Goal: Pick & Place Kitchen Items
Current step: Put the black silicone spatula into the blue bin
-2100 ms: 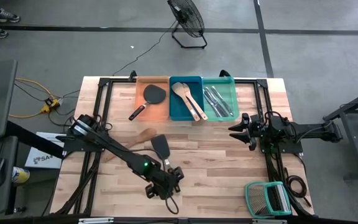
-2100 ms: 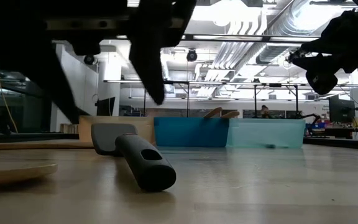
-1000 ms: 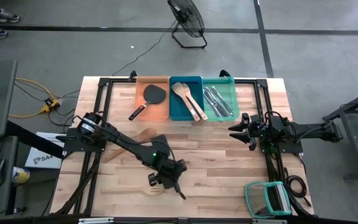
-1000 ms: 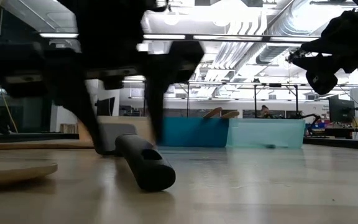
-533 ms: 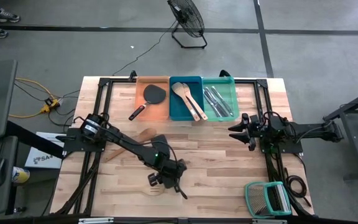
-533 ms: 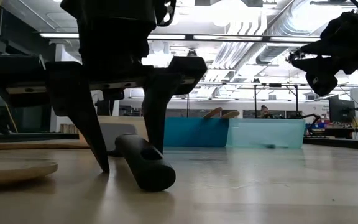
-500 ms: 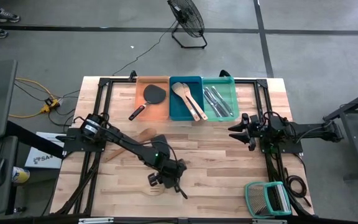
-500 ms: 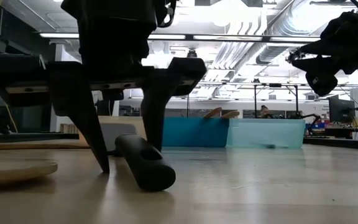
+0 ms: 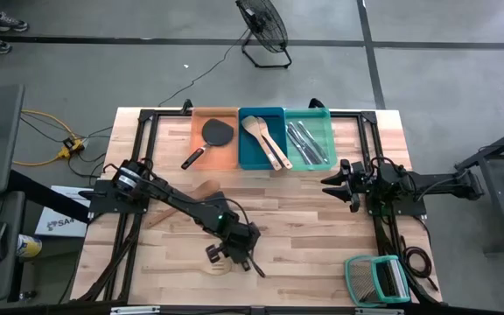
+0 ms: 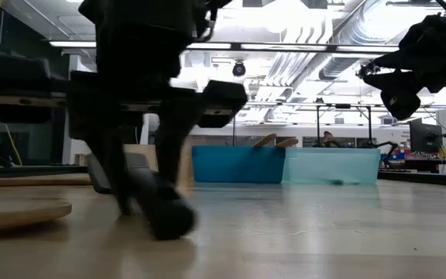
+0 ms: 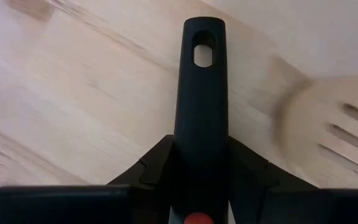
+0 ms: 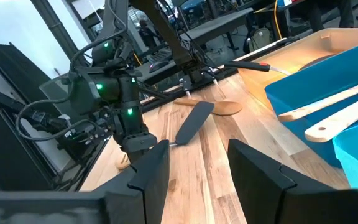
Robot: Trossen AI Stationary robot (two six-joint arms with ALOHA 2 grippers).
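The left hand (image 9: 234, 251) clenches the black spatula (image 11: 202, 106) at the near surface (image 9: 313, 245). Trays already hold several utensils; two wooden ones (image 9: 206, 189) remain out. The right hand (image 9: 332, 185) waits released, right side.

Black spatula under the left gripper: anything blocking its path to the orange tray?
Nothing visible. The left gripper straddles the black spatula handle near the front edge; bare wood lies between it and the orange tray. A wooden spoon lies left of that line.
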